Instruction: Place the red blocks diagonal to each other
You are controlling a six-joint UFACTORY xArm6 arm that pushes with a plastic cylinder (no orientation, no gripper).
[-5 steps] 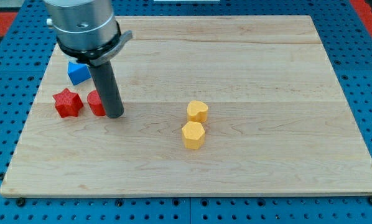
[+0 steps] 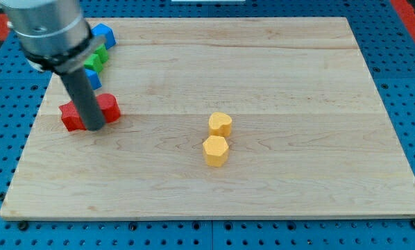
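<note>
Wooden board (image 2: 277, 69), pale and planked, fills most of the camera view and lies on a blue pegboard (image 2: 409, 104) that frames it on every side; next in size comes the arm's grey metal housing (image 2: 44, 31) at the view's top left, from which the dark rod (image 2: 82, 97) drops straight down; the rod has no jaws, so it neither opens nor closes and has hold of nothing; my tip (image 2: 93, 127) rests on the board between the two red blocks, seemingly touching both, though the rod hides the gap, so I cannot tell for certain; the red block on the left (image 2: 70, 117) shows only partly behind the rod, its shape unclear; the red block on the right (image 2: 110, 107) sits just beside the tip, slightly higher in the view, its shape also hard to make out; the two red blocks lie almost side by side near the board's left edge; well apart, near the board's middle, a yellow hexagonal block (image 2: 215, 150) stands touching a yellow heart-like block (image 2: 220, 124) just above it; at the top left a blue block (image 2: 103, 33), a green block (image 2: 94, 59) and a second blue block (image 2: 92, 78) peep out beside the housing, partly hidden.
</note>
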